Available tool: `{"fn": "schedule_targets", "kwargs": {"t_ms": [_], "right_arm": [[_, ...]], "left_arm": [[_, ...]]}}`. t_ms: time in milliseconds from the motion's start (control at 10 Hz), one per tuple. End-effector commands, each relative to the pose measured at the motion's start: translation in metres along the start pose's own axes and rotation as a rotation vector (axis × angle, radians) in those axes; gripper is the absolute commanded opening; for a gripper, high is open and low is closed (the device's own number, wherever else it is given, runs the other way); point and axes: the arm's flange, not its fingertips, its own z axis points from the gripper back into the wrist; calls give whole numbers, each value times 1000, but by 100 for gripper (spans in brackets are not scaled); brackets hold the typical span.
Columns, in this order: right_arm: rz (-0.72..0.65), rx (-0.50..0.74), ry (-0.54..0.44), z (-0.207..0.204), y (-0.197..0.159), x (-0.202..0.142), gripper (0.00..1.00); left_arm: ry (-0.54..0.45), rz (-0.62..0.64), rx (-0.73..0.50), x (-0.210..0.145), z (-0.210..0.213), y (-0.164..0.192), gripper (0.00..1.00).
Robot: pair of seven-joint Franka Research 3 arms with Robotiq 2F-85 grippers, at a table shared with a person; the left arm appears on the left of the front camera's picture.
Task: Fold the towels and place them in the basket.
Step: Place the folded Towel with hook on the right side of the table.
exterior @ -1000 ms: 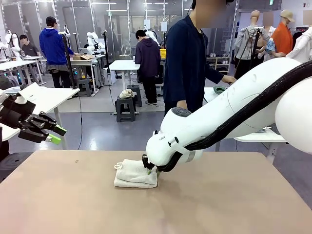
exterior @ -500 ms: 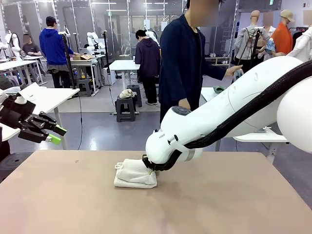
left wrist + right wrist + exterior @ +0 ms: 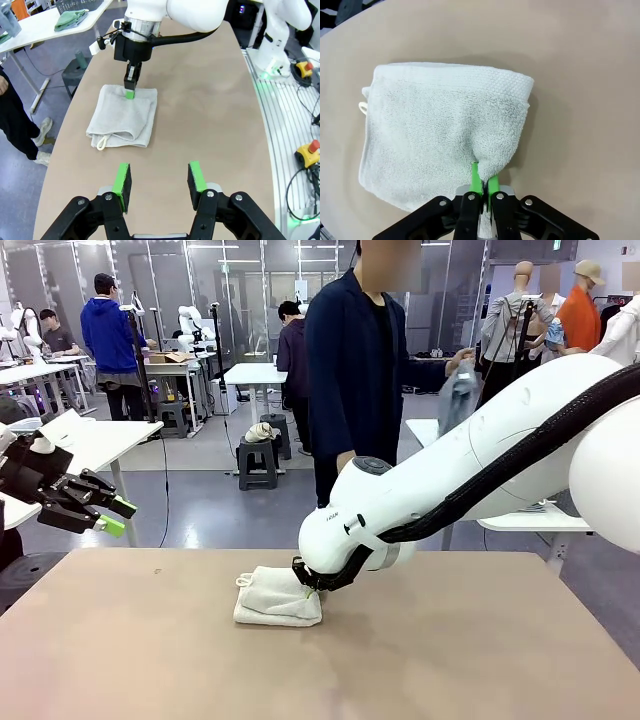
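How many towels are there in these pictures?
At least 4: a cream-white towel on the table, pinched by the right gripper; a pale blue towel in the person's hand; at least two grey-green towels on the side table. Others may be hidden.

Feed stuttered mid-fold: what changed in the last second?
The person stepped toward the picture's left and raised a blue-grey cloth. The right gripper stayed shut on the edge of the cream towel, and the left gripper stayed open and parked. The towel is unmoved.
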Motion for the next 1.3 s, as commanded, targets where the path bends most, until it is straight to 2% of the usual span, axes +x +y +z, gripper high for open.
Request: {"fn": "schedule_targets", "kwargs": {"t_ms": [0,100,300,400,800,1000,1200], "right_arm": [[15,0,-15,-1,0,-1,0],[0,0,0,0,0,0,5],[8,16,-30,46,-38,-1,5],[18,16,-15,60,-64,-2,5],[-19,-50,-63,119,-208,1,5],[-99,-131,-99,141,-293,20,5],[-99,-177,-132,153,-343,47,5]], "left_arm": [[-6,-6,-1,0,0,0,59],[-6,-6,-1,0,0,0,59],[-6,-6,-1,0,0,0,59],[-6,-6,-1,0,0,0,59],[-6,-6,-1,0,0,0,59],[-6,-6,-1,0,0,0,59],[-6,-6,-1,0,0,0,59]]}}
